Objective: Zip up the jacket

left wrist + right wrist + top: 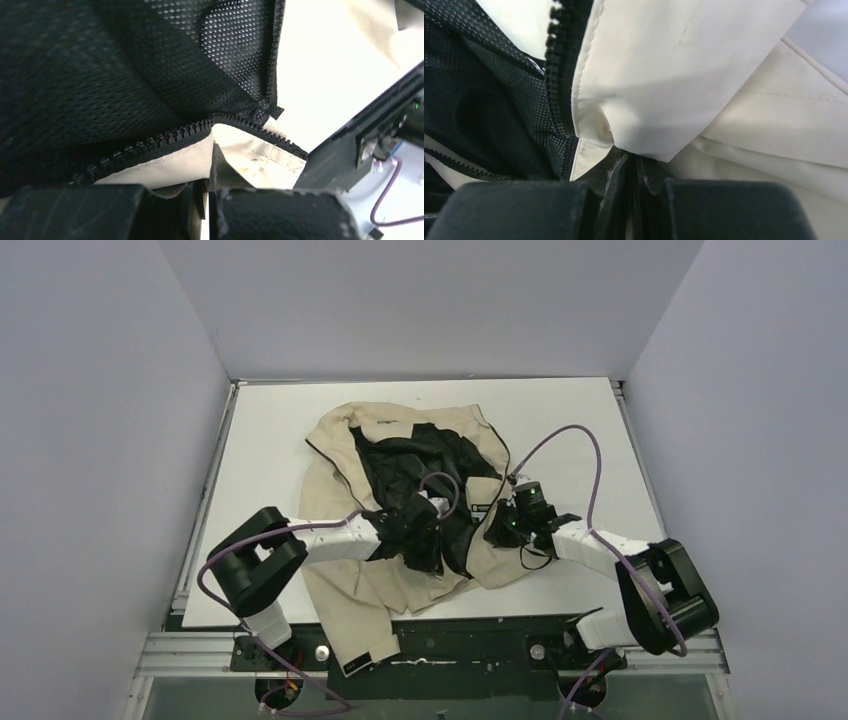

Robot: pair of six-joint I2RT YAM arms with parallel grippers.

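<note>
The white rectangular table [270,430] carries the large beige fabric jacket [345,595], which lies crumpled across its middle and near half, front open. One sleeve runs over the near edge between the arm bases, so its cuff is off the tabletop. The other sleeve is lost in the folds.

The black mesh lining [400,465] is turned up in the open front and fills most of the left wrist view [100,75]. From above it merges with the dark wrists, so the edges there are hard to separate.

Both arms reach in over the jacket's lower front. The left gripper [425,530] has its fingers almost together [210,200], pinching a beige fold just below the zipper edge. The right gripper [500,525] is likewise closed down to a narrow slit [631,190], with a pale fold of the other front panel clamped in it.

The dark toothed zipper tape [165,137] bends sharply above the left fingers. Another run [556,75] passes up beside the right-hand pinch. Its slider cannot be made out in any view.

A thin purple cable [580,440] loops over the right arm.
</note>
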